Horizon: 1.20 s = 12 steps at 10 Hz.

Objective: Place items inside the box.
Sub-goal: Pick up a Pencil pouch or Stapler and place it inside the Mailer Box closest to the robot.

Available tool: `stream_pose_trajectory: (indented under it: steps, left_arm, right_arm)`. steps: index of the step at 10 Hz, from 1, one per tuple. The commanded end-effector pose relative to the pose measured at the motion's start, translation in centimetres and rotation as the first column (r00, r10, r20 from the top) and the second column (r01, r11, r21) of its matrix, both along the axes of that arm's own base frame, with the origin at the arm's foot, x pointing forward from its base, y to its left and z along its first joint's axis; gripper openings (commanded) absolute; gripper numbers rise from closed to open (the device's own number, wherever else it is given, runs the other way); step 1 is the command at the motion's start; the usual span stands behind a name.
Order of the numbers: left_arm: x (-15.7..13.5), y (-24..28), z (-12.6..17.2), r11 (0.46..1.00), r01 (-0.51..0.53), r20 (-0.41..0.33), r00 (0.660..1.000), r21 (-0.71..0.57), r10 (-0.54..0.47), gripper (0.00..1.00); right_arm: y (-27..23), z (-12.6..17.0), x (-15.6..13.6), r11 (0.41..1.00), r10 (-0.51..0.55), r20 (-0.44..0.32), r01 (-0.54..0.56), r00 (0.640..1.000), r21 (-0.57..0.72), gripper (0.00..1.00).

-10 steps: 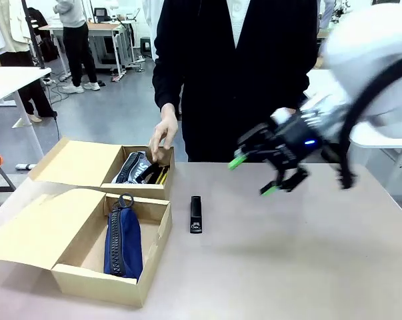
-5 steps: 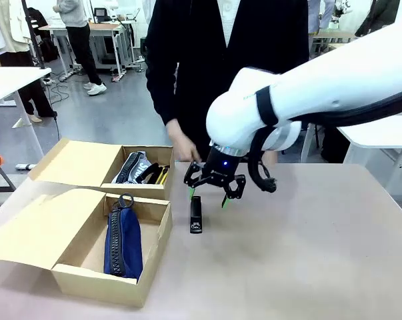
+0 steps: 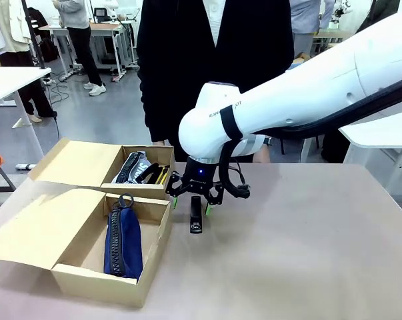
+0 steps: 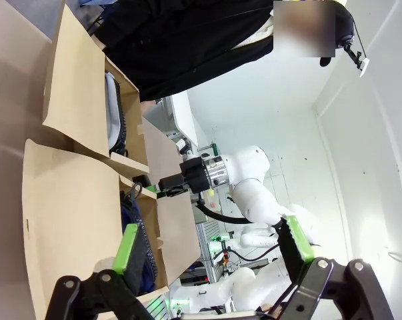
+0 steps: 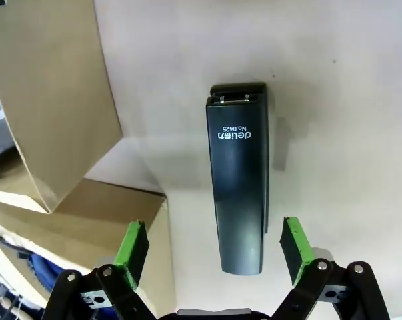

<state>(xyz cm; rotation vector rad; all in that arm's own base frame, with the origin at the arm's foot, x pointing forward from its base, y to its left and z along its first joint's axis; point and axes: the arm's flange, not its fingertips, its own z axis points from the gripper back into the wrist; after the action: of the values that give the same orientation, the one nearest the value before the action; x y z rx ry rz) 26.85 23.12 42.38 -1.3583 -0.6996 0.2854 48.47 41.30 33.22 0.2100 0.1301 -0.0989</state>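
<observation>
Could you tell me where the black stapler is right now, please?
In the front view the black stapler lies on the table just right of the nearer cardboard box, under the open right gripper, whose fingers flank it without touching.

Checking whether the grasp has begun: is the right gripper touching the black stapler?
Apart. The right wrist view shows the open right gripper straddling the stapler, with a clear gap between each green pad and its sides.
</observation>
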Motion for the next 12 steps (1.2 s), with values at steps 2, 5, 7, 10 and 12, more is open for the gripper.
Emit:
stream_pose_trajectory:
  steps: [2,5,7,10,12]
  left_arm:
    - [0.0,-0.1,0.1,1.000,-0.009,0.033,0.999,-0.010,0.009,1.00]
    - [0.0,-0.1,0.1,1.000,-0.009,0.033,0.999,-0.010,0.009,1.00]
    - [0.0,-0.1,0.1,1.000,-0.009,0.033,0.999,-0.010,0.009,1.00]
    - [0.0,-0.1,0.1,1.000,-0.009,0.033,0.999,-0.010,0.009,1.00]
    - [0.0,-0.1,0.1,1.000,-0.009,0.033,0.999,-0.010,0.009,1.00]
  right_arm:
    - [-0.3,0.4,0.0,0.998,-0.016,-0.009,0.015,1.000,-0.061,0.40]
    - [-0.7,-0.4,-0.3,0.996,-0.019,-0.003,0.019,1.000,-0.091,0.35]
    - [-0.8,-0.7,-0.3,0.995,-0.014,-0.014,0.012,1.000,-0.096,0.00]
    - [-1.0,-0.7,-0.2,0.995,-0.020,-0.025,0.017,1.000,-0.093,0.00]
    - [-1.3,-0.2,-0.3,0.997,-0.024,-0.039,0.020,0.999,-0.080,0.00]
